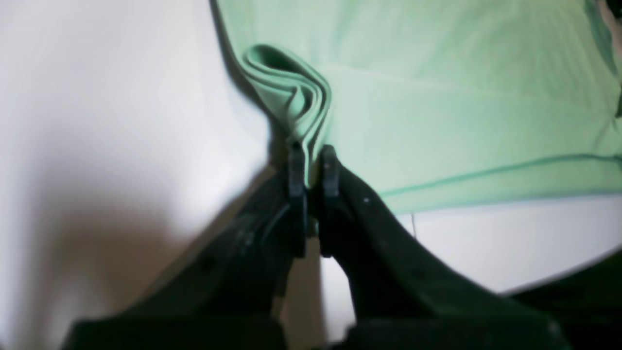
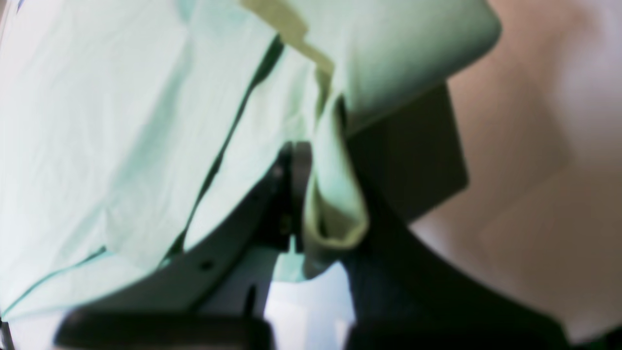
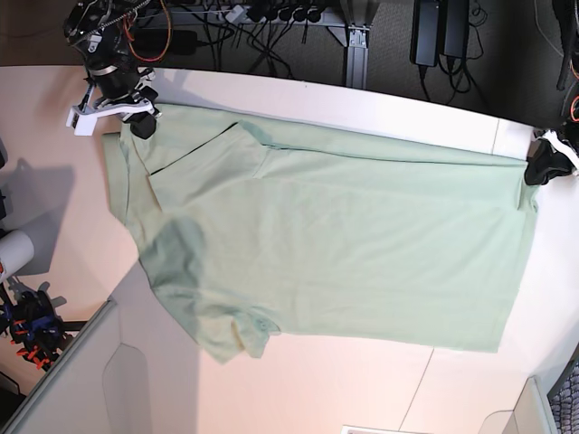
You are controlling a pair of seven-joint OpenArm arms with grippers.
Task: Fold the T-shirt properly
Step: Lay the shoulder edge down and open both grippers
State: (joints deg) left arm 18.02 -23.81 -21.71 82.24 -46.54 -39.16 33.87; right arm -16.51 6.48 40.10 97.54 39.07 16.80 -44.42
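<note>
Your T-shirt (image 3: 335, 244) lies spread flat on the white table (image 3: 380, 380), its long axis running across the base view from the collar end at the left to the hem at the right. Both arms sit on the far edge of that span, one at each end, so almost all the cloth lies toward the near side from either hand. That, in my judgement, is what the coming fold turns on: the far edge has to be carried over the body toward you, both ends together.

The right gripper (image 2: 318, 194) is at the collar-and-shoulder end, clenched on a bunched fold of mint cloth that loops between its jaws. The left gripper (image 1: 312, 167) is at the hem corner, pinched tight on several stacked layers of the shirt's edge.
</note>
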